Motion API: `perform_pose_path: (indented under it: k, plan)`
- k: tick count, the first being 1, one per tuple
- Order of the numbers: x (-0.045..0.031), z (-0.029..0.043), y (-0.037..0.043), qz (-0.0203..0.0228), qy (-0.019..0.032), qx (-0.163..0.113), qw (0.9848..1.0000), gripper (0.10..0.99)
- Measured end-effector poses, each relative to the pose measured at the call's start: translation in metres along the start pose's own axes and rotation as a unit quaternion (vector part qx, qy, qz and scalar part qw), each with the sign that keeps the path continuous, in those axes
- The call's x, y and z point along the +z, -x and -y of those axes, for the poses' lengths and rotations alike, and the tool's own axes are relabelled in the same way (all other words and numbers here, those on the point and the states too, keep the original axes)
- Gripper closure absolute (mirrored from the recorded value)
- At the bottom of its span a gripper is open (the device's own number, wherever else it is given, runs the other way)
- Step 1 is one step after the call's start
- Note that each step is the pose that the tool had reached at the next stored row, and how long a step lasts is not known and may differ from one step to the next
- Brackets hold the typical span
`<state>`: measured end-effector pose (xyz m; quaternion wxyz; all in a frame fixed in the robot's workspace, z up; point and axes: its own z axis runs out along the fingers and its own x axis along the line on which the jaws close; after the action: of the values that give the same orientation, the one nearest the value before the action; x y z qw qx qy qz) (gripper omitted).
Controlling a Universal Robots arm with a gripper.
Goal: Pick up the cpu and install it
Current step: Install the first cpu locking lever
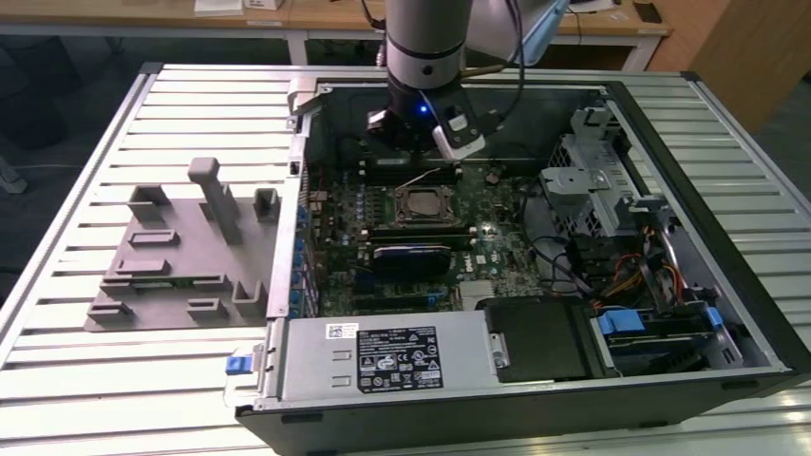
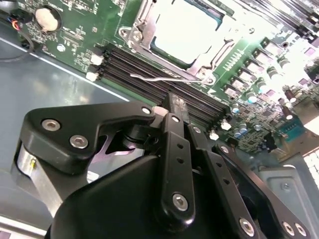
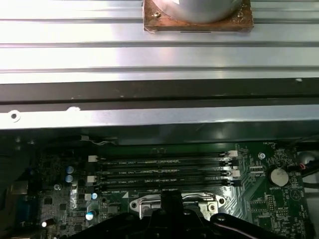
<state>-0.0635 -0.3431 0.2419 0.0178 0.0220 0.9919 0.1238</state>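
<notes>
Silvery metal marks the cpu [image 1: 420, 203], which lies flat in its socket in the middle of the green board [image 1: 500, 204] inside the open computer case [image 1: 709, 142]; in the second wrist view the same chip [image 2: 182, 30] sits inside the metal socket frame [image 2: 144, 22], so the placing step looks done, though I cannot tell if the frame is latched. The gripper [image 1: 424, 142] hangs above the board just behind the socket, over the dark memory slots [image 2: 149, 84], and in the second wrist view its jaws look pressed together with nothing between them. A thin wire lever [image 2: 157, 78] lies across the slots beside the socket, apart from the fingertips; by my judgement the work in hand is around this lever and the socket's locking. Close by stand things that crowd any approach: the case wall behind the arm, the drive cage [image 1: 595, 180] and loose cables [image 1: 576, 266] on the exterior view's right. Outside the case, on the slatted table [image 1: 76, 380], rests a grey plate with upright blocks [image 1: 178, 256], well apart from the arm.
</notes>
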Motion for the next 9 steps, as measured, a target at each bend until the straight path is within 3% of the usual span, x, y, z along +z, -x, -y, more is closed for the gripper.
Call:
perform_pose_path:
  k: [3, 7, 9]
  plan:
    - [0.0005, -0.0011, 0.0041, 0.0001, -0.0036, 0.000, 1.0000, 0.980]
    - [0.0016, -0.0036, 0.0081, 0.0007, -0.0182, -0.001, 0.9998, 0.980]
    - [0.0016, -0.0036, 0.0082, 0.0007, -0.0188, -0.001, 0.9998, 0.980]
